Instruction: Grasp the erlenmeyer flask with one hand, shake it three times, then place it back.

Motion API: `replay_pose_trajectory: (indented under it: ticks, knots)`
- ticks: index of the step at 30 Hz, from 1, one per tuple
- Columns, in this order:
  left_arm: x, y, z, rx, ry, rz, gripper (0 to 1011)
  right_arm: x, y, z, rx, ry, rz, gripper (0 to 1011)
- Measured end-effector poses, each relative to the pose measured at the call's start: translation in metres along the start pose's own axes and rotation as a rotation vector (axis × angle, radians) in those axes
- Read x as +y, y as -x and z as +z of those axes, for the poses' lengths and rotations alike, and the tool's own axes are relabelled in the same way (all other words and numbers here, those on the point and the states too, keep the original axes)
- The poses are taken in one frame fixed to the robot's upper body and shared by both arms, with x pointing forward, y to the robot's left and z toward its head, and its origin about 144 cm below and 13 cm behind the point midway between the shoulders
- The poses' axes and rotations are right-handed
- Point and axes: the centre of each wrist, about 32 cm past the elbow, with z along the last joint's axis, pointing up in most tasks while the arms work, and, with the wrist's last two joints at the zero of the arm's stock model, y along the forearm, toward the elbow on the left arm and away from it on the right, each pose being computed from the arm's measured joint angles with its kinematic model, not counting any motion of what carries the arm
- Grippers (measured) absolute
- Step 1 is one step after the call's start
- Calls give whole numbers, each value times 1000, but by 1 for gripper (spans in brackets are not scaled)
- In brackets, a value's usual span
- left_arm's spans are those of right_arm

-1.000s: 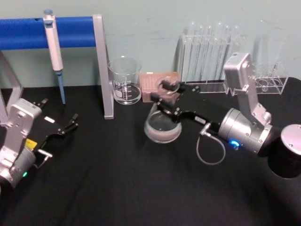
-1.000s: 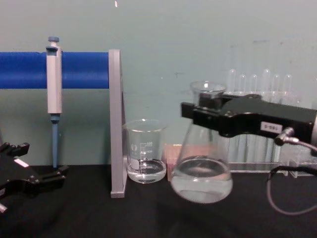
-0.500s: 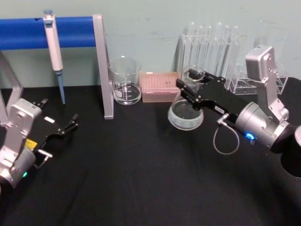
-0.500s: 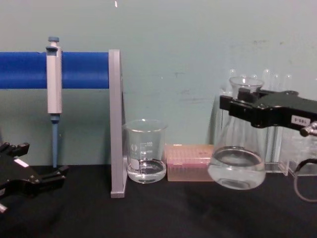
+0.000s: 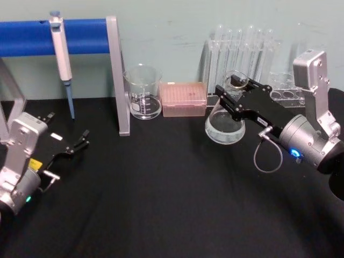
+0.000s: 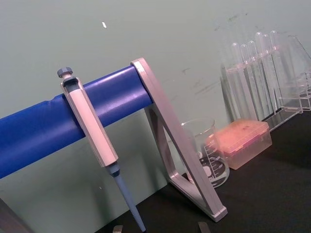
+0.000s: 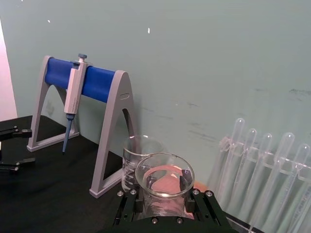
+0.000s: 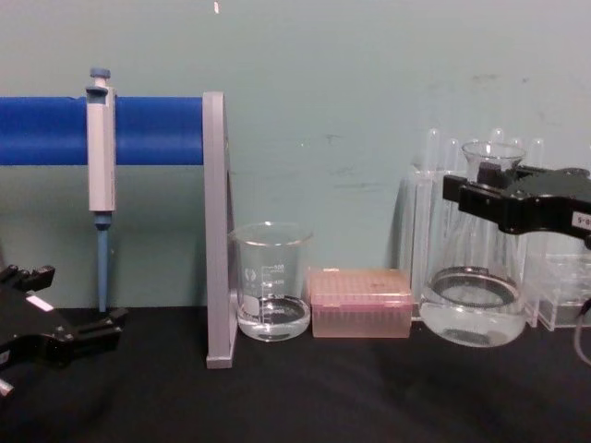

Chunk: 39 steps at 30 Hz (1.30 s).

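Right hand (image 5: 236, 89) clamps the erlenmeyer flask (image 5: 224, 128) — left hand (image 5: 69, 124) idle, jaws apart

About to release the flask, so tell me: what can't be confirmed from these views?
1. Whether the erlenmeyer flask rests on the table: chest view, clear glass over black top, contact unclear.
2. Flask body in the right wrist view: hidden beneath the right gripper.
3. Gripper's label: cut off by the chest view's right edge.
4. Flask graduations: too faint to read.
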Motion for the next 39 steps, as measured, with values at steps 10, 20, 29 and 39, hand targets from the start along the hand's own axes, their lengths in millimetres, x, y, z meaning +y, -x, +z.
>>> replay_pose_trajectory:
  ticks: [10, 20, 29, 39]
  knots:
    - [0, 0, 0, 0, 0, 0, 1001, 7, 7, 0, 8, -3, 61, 449]
    - [0, 0, 0, 0, 0, 0, 1001, 18, 21, 2, 13, -15, 184, 449]
    - [0, 0, 0, 0, 0, 0, 1001, 25, 34, 2, 29, -28, 286, 449]
    - [0, 0, 0, 0, 0, 0, 1001, 29, 39, -1, 36, -36, 342, 449]
